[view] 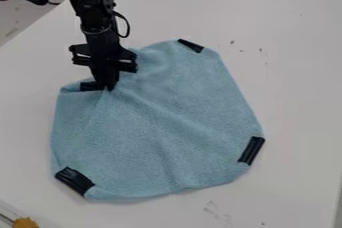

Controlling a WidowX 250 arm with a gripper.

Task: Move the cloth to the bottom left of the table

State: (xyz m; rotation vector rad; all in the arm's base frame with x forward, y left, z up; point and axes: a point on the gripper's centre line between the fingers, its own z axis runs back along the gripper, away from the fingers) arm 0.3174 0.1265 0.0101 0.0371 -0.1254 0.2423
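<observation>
The pale blue, roughly rounded fabric cloth (160,127) is lying creased under my black two-finger gripper (109,87), which is touching it near its upper-left black patch (90,86); I can't tell whether I'm gripping it or how far open I am. The smooth white table (294,72) is extending around us both.

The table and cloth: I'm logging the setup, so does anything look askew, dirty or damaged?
The cloth is creased, not flat, with ridges running down from near the gripper. The white table has dark specks beside the cloth's upper right and a faint smudge below it.
</observation>
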